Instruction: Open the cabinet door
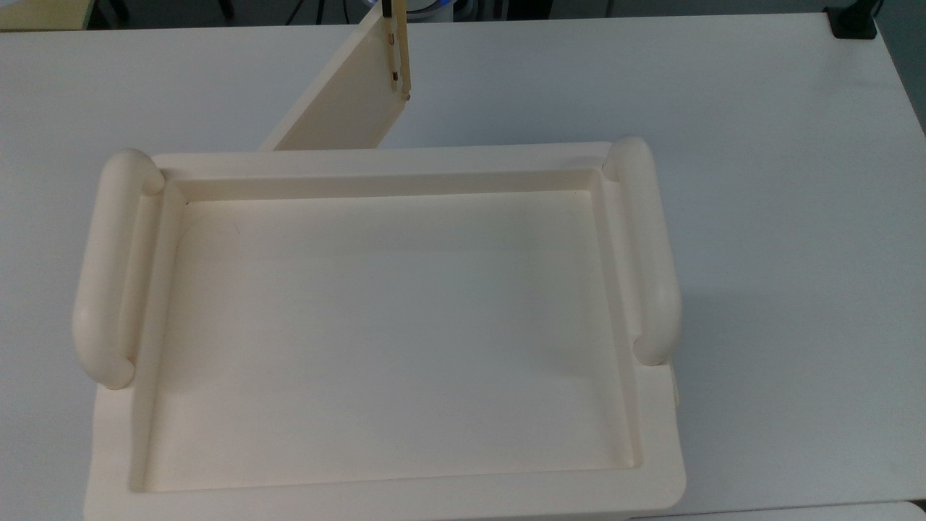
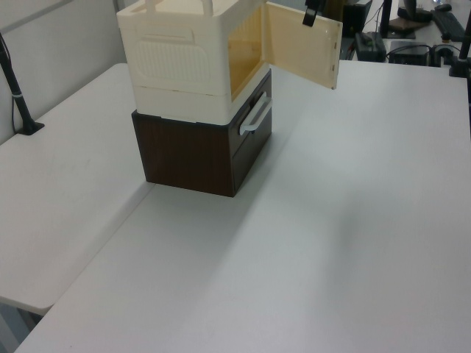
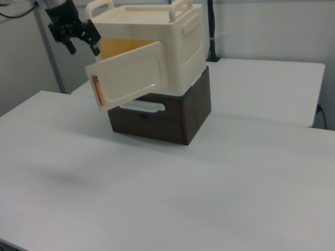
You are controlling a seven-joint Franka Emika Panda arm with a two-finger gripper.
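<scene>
Cabinet door point(image 3: 130, 77) stands swung well out from the front of the cream cabinet point(image 3: 180, 49), hinged at one side and free at the other; in the right view we read it as a flat cream panel angled toward the camera, with a slim copper-coloured fitting point(image 3: 96, 90) near its free edge at the right view's left. In the top view we see the door point(image 1: 346, 101) edge-on and slanting away from the cabinet's far rim toward the top of the frame, the fitting point(image 1: 394, 54) running along its outer end. In the left view the door point(image 2: 300, 45) juts to the left view's right of the open front, whose inside shows amber-yellow point(image 2: 244, 51). We note the recessed tray-like top point(image 1: 383, 325) flanked by two thick rounded side handles point(image 1: 108, 268). The cream cabinet sits stacked on a dark brown drawer unit point(image 3: 178, 115) with a pale bar handle point(image 3: 142, 107), and both rest on the white bench point(image 3: 172, 198). The black gripper point(image 3: 81, 41) hangs above and just beyond the door's free edge, at the upper left of the right view, apart from the panel; we record the jaws as spread, two fingers point(image 3: 93, 37) splayed with nothing between them. In the left view a dark part of the gripper point(image 2: 311, 11) shows at the door's top edge.
</scene>
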